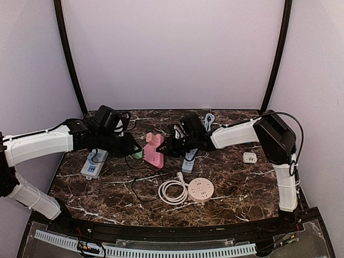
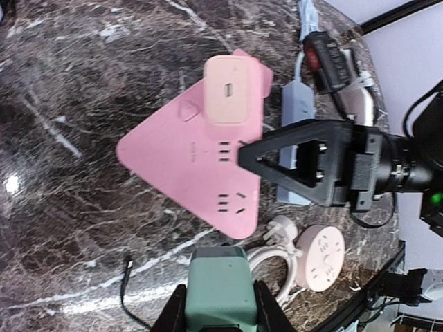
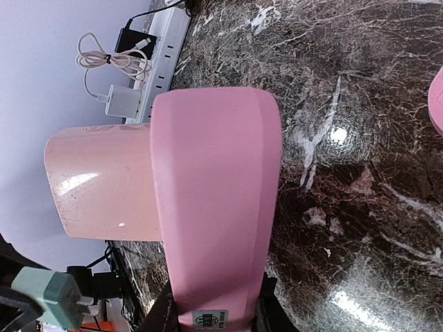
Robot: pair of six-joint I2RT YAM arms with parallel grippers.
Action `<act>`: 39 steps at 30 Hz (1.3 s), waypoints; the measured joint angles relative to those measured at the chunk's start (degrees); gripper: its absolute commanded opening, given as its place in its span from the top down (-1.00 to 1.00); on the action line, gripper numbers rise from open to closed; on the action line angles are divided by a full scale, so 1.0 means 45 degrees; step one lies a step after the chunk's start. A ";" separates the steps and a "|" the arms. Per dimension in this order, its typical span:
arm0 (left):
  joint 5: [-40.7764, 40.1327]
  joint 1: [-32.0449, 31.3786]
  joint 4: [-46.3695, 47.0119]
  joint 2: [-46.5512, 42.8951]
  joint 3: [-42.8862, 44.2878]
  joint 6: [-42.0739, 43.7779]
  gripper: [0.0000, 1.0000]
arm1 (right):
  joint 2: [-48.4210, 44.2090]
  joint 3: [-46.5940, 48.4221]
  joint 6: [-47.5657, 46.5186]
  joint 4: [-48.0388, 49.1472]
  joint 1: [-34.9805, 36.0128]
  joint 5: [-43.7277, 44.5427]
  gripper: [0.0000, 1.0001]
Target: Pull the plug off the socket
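My right gripper [image 3: 214, 312] is shut on the edge of the pink triangular socket [image 3: 214, 200], holding it above the table. A pale pink charger [image 3: 100, 183] sits plugged into the socket's face [image 2: 187, 162]. My left gripper [image 2: 220, 308] is shut on a green plug [image 2: 220, 287], which hangs just off the socket's near corner with a small gap between them. In the top view the green plug [image 1: 137, 154] lies left of the pink socket [image 1: 154, 150], with the left gripper [image 1: 129, 146] and right gripper [image 1: 173, 146] on either side.
A white power strip [image 1: 94, 164] lies at the left and a grey-blue strip [image 1: 189, 159] beside the right gripper. A round white socket [image 1: 200, 190] with a coiled cable [image 1: 172, 191] sits in front. A small white adapter [image 1: 249, 157] lies at the right, and a thin black cable [image 1: 134, 183] trails over the marble.
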 measured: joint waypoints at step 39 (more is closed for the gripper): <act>-0.4449 -0.1355 -0.5969 0.2239 -0.0248 -0.1491 -0.11 | -0.0189 -0.0253 -0.0665 0.0034 -0.0015 0.0063 1.00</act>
